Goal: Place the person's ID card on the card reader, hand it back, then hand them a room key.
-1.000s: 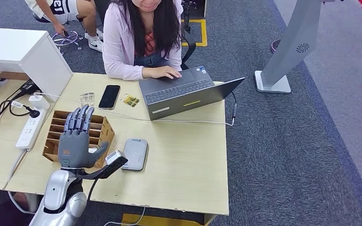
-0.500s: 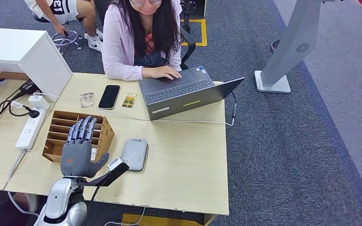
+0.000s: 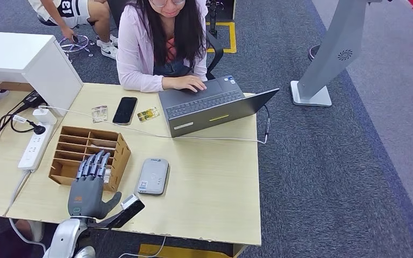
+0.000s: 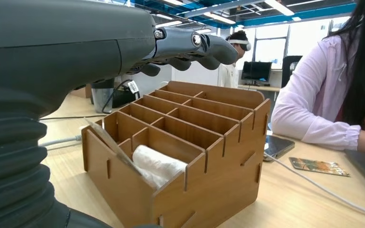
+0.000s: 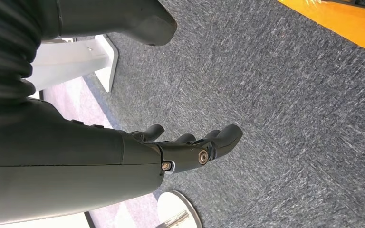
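Left hand by the rack

The left hand (image 3: 90,185) hovered spread and empty at the wooden rack's (image 3: 119,153) near edge, beside the reader (image 3: 154,176); the right hand (image 5: 190,149) hung spread over carpet.

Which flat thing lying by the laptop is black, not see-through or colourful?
The phone, dark and bigger, lying between the clear card and the colourful yellowish card, beside the laptop.
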